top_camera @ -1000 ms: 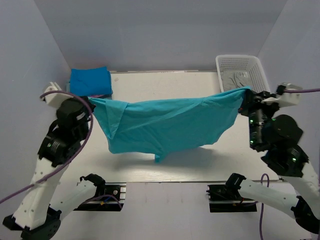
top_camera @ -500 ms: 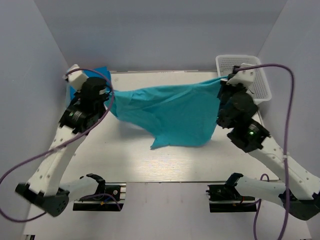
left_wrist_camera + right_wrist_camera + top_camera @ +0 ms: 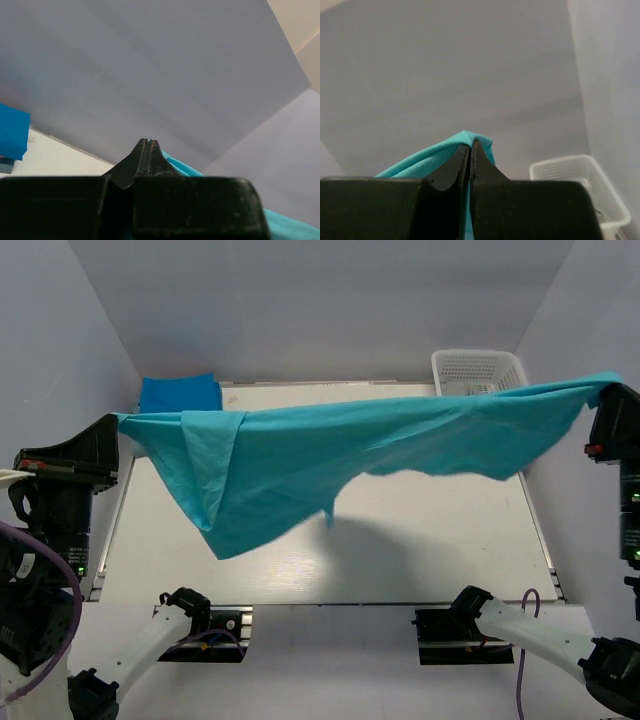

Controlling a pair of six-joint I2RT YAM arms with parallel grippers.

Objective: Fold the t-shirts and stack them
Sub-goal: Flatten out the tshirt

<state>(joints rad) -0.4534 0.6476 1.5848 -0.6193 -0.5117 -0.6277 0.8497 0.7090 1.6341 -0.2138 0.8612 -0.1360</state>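
Turquoise t-shirt stretched wide in the air above the surface, long axis left to right. Left pincer and right pincer clamp its ends. Only the overhead view shows its drooping hem.

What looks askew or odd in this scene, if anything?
The turquoise shirt, stretched in the air between the left gripper and right gripper, hangs unevenly: its left part droops low with a flap folded over, while the right part is a narrow band.
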